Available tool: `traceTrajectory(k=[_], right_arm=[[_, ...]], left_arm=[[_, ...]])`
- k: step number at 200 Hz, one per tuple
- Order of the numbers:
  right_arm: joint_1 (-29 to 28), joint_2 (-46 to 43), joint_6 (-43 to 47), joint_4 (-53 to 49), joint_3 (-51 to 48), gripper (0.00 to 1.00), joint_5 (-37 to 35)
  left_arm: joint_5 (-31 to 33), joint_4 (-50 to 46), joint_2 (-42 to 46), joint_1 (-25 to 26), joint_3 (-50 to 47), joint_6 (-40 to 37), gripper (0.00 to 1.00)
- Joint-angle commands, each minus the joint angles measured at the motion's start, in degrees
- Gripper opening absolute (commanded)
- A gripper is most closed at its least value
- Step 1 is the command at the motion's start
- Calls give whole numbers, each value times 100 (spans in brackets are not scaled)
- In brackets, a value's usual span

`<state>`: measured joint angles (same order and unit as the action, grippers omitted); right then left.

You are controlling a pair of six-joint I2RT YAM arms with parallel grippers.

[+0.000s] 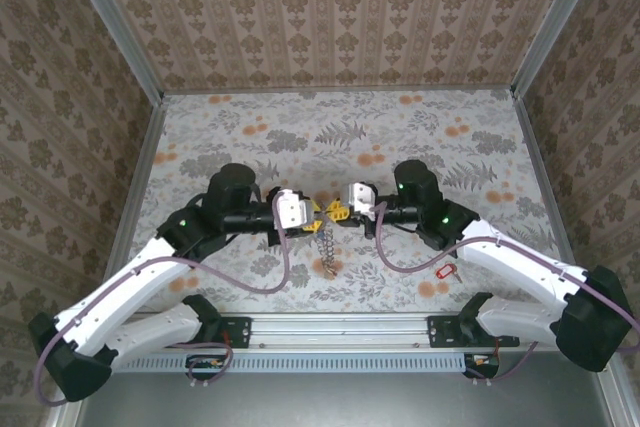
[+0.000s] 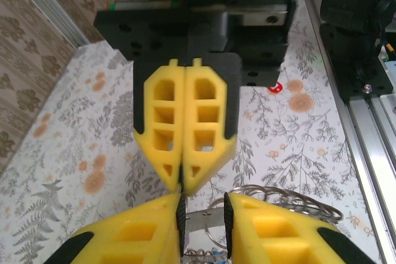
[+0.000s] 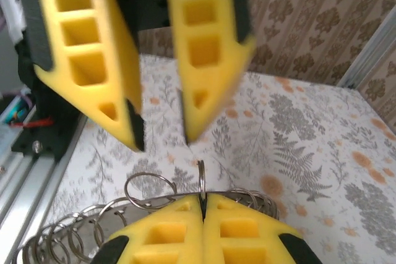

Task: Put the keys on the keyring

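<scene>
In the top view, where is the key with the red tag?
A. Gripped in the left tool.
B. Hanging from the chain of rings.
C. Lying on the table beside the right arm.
C: the red-tagged key lies flat on the table beside the right arm, away from the chain of rings.

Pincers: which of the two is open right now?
The left pincer: its yellow fingers stand apart with a clear gap between the tips, while the right pincer has its fingers pressed flat together.
</scene>
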<state>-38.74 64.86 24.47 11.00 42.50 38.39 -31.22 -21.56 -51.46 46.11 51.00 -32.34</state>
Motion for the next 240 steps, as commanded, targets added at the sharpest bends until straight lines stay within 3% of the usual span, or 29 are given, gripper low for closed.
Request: traceTrajectory(k=[1, 63, 102, 203, 240], right_arm=[[61, -175, -1416, 2336, -253, 0, 489], [69, -182, -1849, 3105, -481, 0, 762], [69, -184, -1835, 3154, -454, 0, 853], [51, -202, -1325, 2568, -331, 0, 1113], [42, -159, -1249, 2527, -322, 0, 1100]], left_arm=[[-42, 292, 157, 1, -150, 176, 25], [385, 361, 333, -67, -88, 234, 31], [169, 810, 565, -159, -295, 452, 35], [-511, 816, 234, -235, 25, 525, 14], [-753, 837, 234, -221, 53, 506, 13]])
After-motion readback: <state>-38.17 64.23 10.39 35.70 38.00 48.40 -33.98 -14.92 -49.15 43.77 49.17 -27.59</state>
